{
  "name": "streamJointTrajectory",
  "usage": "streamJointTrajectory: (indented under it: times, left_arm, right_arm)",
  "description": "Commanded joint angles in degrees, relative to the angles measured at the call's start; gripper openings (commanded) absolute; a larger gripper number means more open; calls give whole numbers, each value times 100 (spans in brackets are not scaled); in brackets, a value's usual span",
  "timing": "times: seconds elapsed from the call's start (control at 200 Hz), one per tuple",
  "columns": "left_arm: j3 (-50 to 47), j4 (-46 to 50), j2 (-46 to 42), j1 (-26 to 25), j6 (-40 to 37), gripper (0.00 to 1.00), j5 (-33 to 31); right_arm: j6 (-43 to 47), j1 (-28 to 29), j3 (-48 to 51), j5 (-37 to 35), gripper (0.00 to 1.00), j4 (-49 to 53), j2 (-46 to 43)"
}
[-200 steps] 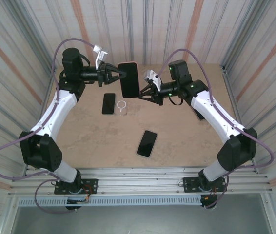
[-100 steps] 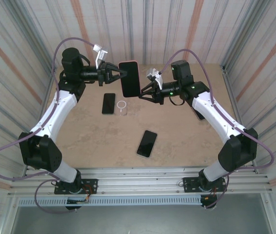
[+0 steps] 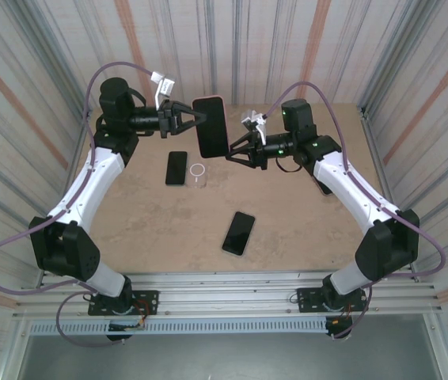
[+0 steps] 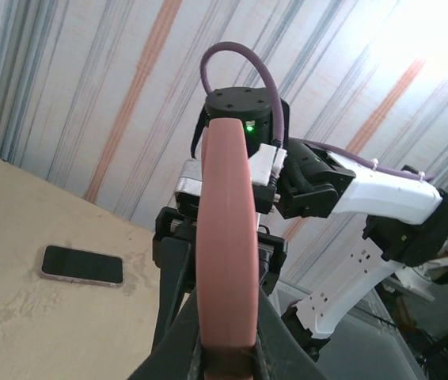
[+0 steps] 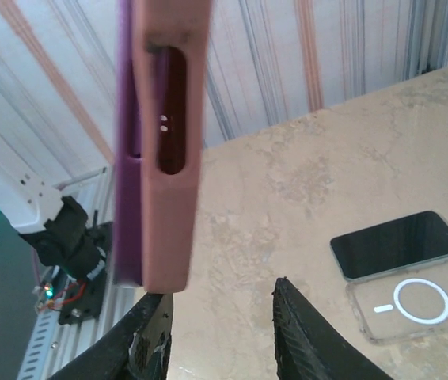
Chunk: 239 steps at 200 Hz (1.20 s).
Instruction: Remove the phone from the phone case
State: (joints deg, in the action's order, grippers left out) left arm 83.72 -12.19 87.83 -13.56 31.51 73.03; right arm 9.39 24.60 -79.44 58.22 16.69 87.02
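The left gripper (image 3: 197, 119) is clamped tight on one edge of the pink rubbery phone case (image 3: 208, 99) and holds it upright in the air, above the far part of the beige stone-look table (image 3: 303, 229). The dark-screened phone (image 3: 210, 131) sits inside the case. From the left wrist cam you just see the case's pink side edge, pinched at the bottom.

The right gripper (image 3: 230, 150) is right beside the case's other edge with its fingers (image 5: 149, 340) apart and nothing gripped. Can't tell if it's touching.

Down on the table are a flat black phone (image 3: 239, 233), a second dark phone (image 3: 176, 168) and, next to that, a clear case with a white ring (image 3: 198, 172).
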Motion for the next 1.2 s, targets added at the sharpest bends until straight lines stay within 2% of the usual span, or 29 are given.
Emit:
streamJointTrajectory:
  times: [0.0,0.105,0.236,0.371,0.566,0.767,1.193]
  left_arm:
    - [-117,-245,-56,129,920,0,-423]
    - [-176,-888,5,179,1852,0,-572]
    - [-164,-914,-29,170,2249,0,-805]
    - [-105,-1101,-30,161,2697,0,-896]
    - [-180,-1357,6,143,3264,0,-1121]
    - [-211,-1849,119,92,3716,0,-1203]
    - [-223,-1633,217,82,3574,0,-1331]
  right_arm:
    - [-416,-30,-19,392,38,-728,-338]
    - [-1241,-188,258,477,42,-1456,-353]
    - [-2488,-362,674,471,45,-2648,-346]
    - [-3251,-437,826,250,46,-3089,-259]
    - [-4965,-510,1234,22,48,-4830,-44]
    - [-5286,-483,1282,-30,47,-5046,91]
    - [-6014,-528,1461,-65,47,-5980,148]
